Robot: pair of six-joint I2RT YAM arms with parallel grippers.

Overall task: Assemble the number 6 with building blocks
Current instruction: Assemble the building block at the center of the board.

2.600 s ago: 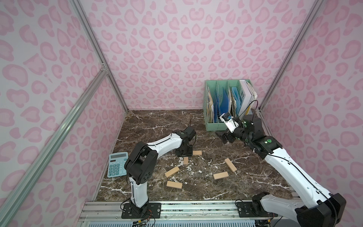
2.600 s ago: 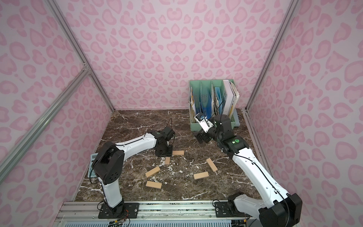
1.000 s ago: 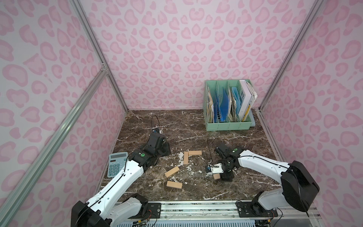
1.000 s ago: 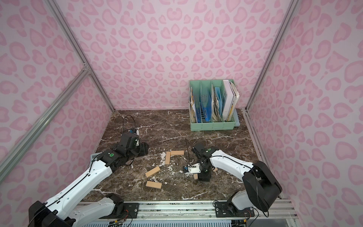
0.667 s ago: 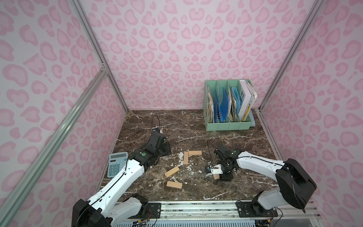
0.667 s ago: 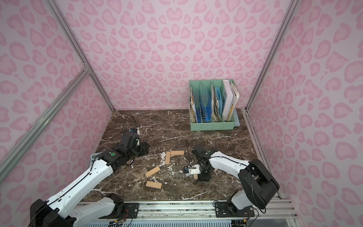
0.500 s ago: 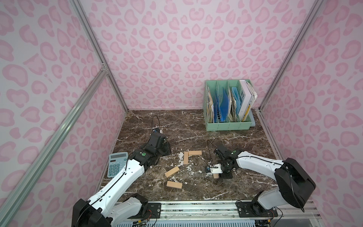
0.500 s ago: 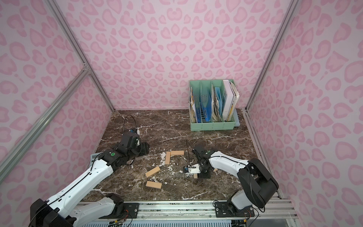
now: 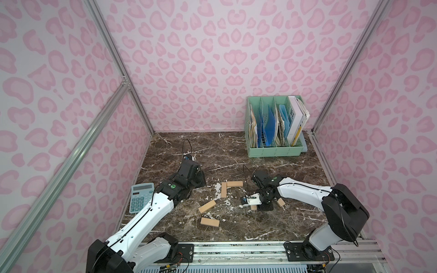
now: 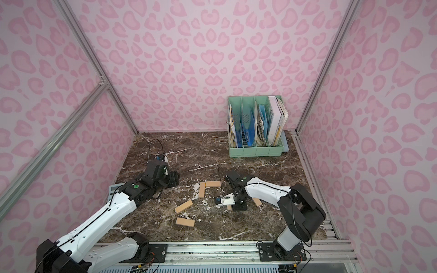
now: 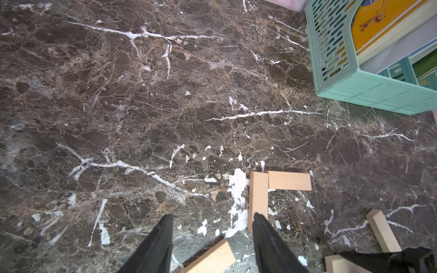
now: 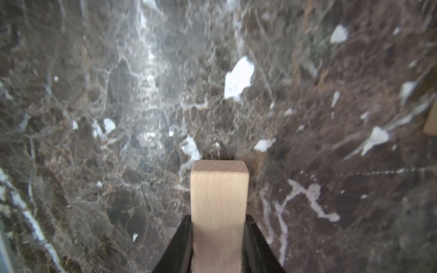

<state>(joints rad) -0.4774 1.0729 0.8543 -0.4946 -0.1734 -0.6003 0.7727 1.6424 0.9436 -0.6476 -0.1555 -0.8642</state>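
Observation:
Two building blocks (image 9: 223, 189) (image 9: 234, 183) lie joined in an L at mid-table, as both top views show (image 10: 202, 189). Two loose blocks (image 9: 207, 206) (image 9: 209, 222) lie nearer the front. My right gripper (image 12: 218, 219) points down at the table and is shut on a pale block (image 12: 219, 201); in a top view that block's end (image 9: 253, 207) shows beside the gripper (image 9: 263, 207). Another block (image 9: 280, 202) lies just right of it. My left gripper (image 11: 211, 216) is open and holds nothing. It hovers left of the L (image 11: 258, 201), above a loose block (image 11: 210, 258).
A grey-blue calculator (image 9: 141, 198) lies at the left edge beside my left arm. A mint-green file organiser (image 9: 275, 151) with papers and books stands at the back right. Pink patterned walls enclose the dark marble table (image 9: 179, 219) on three sides.
My right gripper came down from near the organiser and has shut on a block at the front right. The left arm pulled back leftward from the L-shaped pair and now holds still.

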